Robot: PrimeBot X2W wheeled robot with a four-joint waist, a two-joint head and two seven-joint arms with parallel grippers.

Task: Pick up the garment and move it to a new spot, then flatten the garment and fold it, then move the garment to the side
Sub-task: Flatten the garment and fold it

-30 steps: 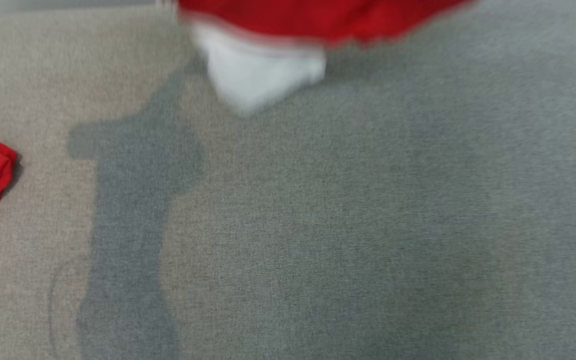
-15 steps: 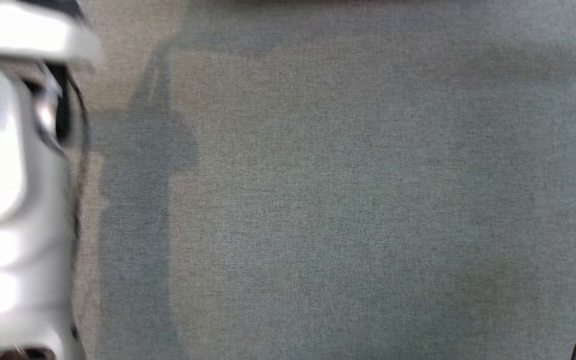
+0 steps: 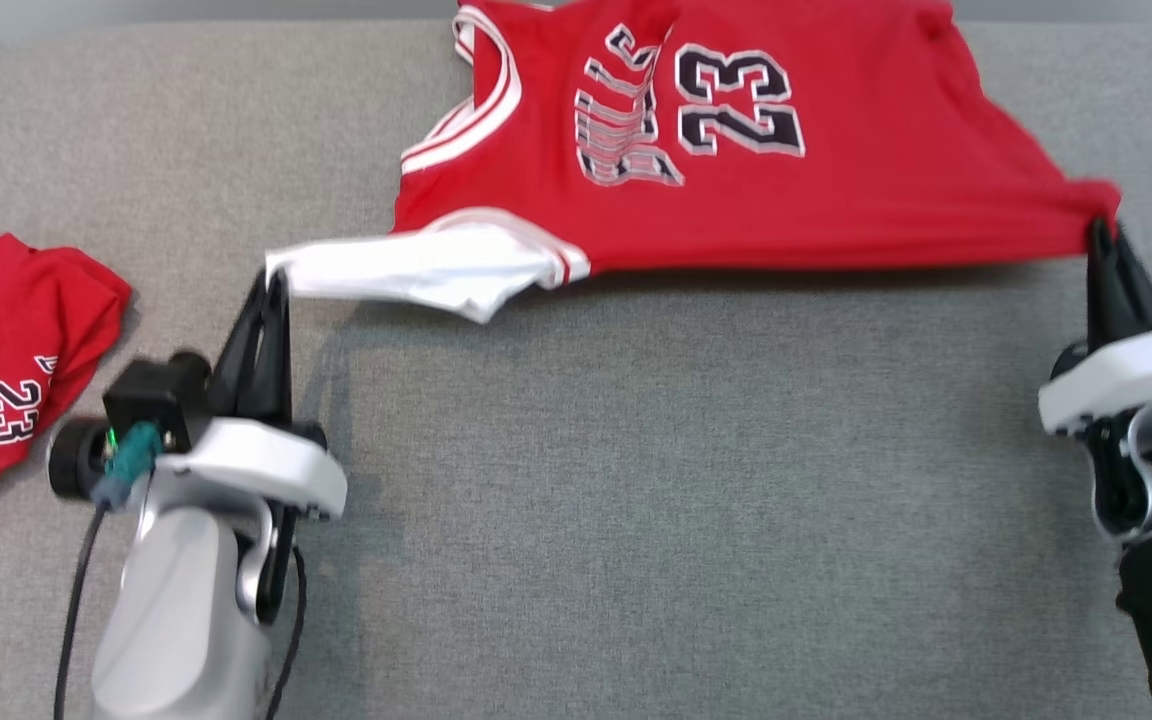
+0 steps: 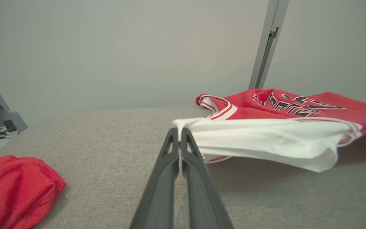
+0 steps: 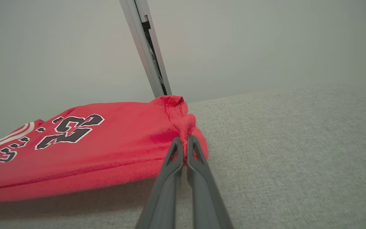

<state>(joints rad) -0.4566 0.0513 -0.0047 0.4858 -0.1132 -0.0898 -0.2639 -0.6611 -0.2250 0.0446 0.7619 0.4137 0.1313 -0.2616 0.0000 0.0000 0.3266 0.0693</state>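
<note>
While your two arms draw it taut between them, the red jersey (image 3: 836,190) hangs over the far half of the grey cloth-covered table (image 3: 636,520), its number 23 and lettering face up. You see its near edge pulled into an almost straight line from one gripper to the other. That edge is raised off the cloth, with a band of shadow beneath it. The far part of the jersey reaches the table's back edge and seems to rest there.

A second red garment (image 3: 16,360), also marked 23, lies crumpled at the table's left edge, well apart from the jersey and just left of your left arm.

Behind the table a grey metal post (image 5: 148,47) rises against a plain pale wall, directly beyond the jersey.

Your left gripper (image 3: 274,280) points away from you. Its two dark fingers are pressed together on the tip of a white flap (image 4: 265,140) that trails from the jersey's left side. The flap sags a little between the pinch and the red body.

Your right gripper (image 3: 1099,232) has its fingers closed likewise. Between them it pinches the jersey's right corner, and the red cloth bunches into folds at the fingertips.
</note>
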